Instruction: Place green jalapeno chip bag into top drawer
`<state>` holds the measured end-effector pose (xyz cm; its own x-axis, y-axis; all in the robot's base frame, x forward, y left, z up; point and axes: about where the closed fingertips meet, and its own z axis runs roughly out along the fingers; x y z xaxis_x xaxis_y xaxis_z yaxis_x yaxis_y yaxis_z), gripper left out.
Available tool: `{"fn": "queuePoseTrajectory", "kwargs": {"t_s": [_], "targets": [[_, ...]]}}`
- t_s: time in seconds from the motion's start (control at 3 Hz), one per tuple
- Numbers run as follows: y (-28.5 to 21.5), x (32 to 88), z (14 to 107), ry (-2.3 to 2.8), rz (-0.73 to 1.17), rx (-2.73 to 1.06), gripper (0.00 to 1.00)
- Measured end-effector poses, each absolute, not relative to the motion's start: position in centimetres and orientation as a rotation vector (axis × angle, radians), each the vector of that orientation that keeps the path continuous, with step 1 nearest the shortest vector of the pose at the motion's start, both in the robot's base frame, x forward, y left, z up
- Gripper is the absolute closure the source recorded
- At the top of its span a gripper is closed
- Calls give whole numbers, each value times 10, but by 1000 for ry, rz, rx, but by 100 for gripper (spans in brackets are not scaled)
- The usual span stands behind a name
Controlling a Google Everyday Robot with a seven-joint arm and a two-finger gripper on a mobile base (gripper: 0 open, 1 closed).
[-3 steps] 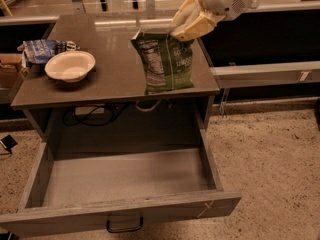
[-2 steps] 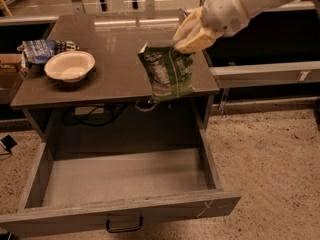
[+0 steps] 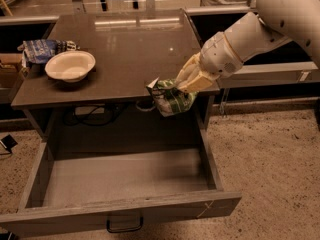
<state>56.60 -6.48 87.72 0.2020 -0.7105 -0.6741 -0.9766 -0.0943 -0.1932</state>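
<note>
The green jalapeno chip bag [image 3: 171,100] has left the bench [image 3: 130,49].
Right of centre, the gripper [image 3: 192,82] pinches its top; it hangs past the bench's front edge, above the open top drawer [image 3: 120,206], so lowering and release look next.

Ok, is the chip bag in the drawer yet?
No, the gripper holds the chip bag in the air at the table's front edge, above the open drawer.

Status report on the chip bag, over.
Gripper shut on green jalapeno chip bag, off counter front edge. Bag hanging above open top drawer, not yet in. Nothing in the way below.
</note>
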Motion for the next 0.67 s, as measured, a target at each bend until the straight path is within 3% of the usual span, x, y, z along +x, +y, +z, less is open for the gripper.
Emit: {"fn": "queuePoseTrajectory", "kwargs": {"t_s": [0.67], "targets": [[-59, 556, 896, 1549, 560, -1883, 100]]}}
